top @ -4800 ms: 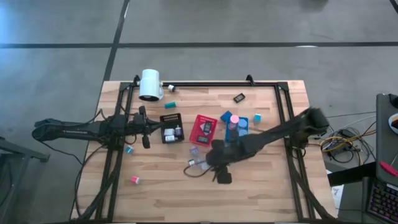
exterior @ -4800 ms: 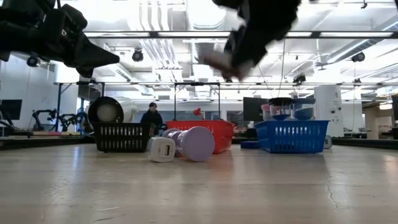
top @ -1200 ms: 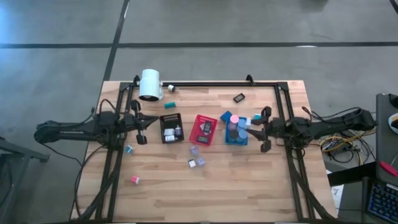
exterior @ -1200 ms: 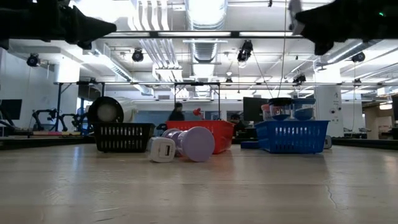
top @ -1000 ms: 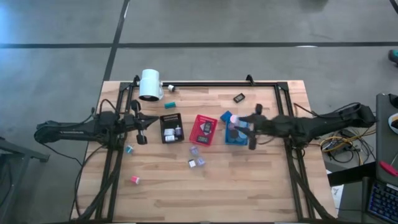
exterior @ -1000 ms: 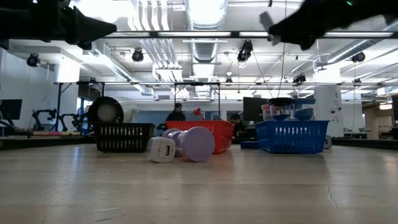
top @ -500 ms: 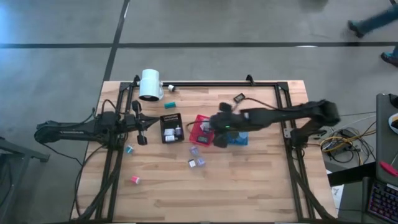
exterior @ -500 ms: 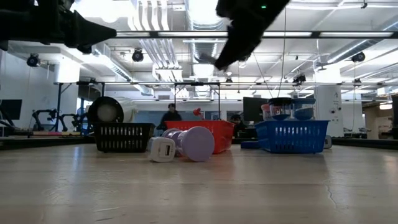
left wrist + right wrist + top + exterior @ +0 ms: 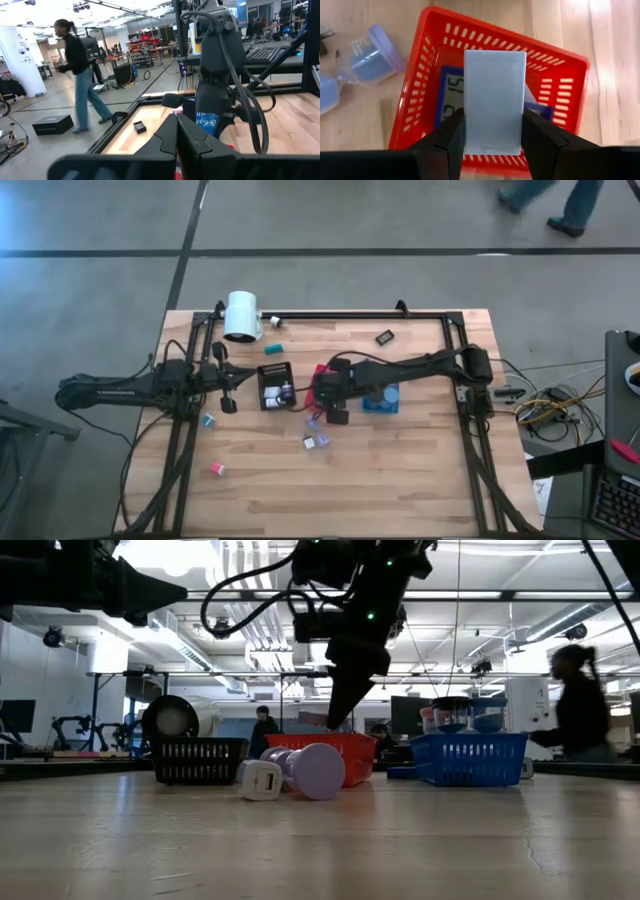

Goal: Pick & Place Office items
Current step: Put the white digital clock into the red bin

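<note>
Pale grey block clenched in right end effector, now carried from blue tray to directly above red tray; drop judged next. Left end effector clenched empty, well left of red tray.

Evenly lit from overhead in the high view, with only soft, short shadows on the pale wooden plank table. Strong backlight in the low view: glaring ceiling strip lights, arms reduced to silhouettes. Motion-smeared walking person at the right. Blurred near foreground in both wrist views.
</note>
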### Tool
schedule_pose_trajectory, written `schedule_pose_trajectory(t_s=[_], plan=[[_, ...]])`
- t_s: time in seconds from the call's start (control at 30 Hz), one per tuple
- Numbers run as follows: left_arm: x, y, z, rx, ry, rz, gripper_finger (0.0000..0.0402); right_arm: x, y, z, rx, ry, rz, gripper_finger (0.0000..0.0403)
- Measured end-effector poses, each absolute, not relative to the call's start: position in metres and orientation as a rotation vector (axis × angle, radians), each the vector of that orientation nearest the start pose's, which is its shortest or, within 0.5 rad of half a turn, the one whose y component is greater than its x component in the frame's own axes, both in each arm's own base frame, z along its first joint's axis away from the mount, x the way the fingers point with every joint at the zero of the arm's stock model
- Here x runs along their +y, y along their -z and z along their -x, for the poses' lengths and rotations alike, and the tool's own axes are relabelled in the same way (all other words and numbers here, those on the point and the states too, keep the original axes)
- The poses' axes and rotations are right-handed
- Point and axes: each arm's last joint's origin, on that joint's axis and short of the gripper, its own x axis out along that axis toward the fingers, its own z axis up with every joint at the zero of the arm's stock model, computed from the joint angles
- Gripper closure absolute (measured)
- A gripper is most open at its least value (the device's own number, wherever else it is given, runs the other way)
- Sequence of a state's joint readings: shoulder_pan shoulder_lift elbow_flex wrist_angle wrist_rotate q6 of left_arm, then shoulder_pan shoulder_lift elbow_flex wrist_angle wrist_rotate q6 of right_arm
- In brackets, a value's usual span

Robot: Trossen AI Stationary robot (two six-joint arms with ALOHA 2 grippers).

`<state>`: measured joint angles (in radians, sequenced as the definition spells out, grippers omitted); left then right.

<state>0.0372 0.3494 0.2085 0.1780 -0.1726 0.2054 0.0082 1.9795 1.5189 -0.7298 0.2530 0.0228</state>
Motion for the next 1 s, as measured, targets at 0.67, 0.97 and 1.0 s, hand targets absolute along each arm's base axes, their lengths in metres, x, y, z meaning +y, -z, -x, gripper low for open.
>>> schedule_pose_trajectory(t_s=[0.67,0.97,1.0], plan=[[0.009,-0.222,-0.119,-0.014,-0.213,-0.202,0.0396,-0.007,-0.173,-0.42,1.244,0.174,0.085,0.0256],[0.009,-0.222,-0.119,-0.015,-0.213,-0.195,0.0396,-0.007,-0.174,-0.42,1.239,0.181,0.064,0.0214],[0.009,-0.222,-0.119,-0.015,-0.213,-0.195,0.0396,-0.007,-0.175,-0.419,1.241,0.175,0.056,0.0209]])
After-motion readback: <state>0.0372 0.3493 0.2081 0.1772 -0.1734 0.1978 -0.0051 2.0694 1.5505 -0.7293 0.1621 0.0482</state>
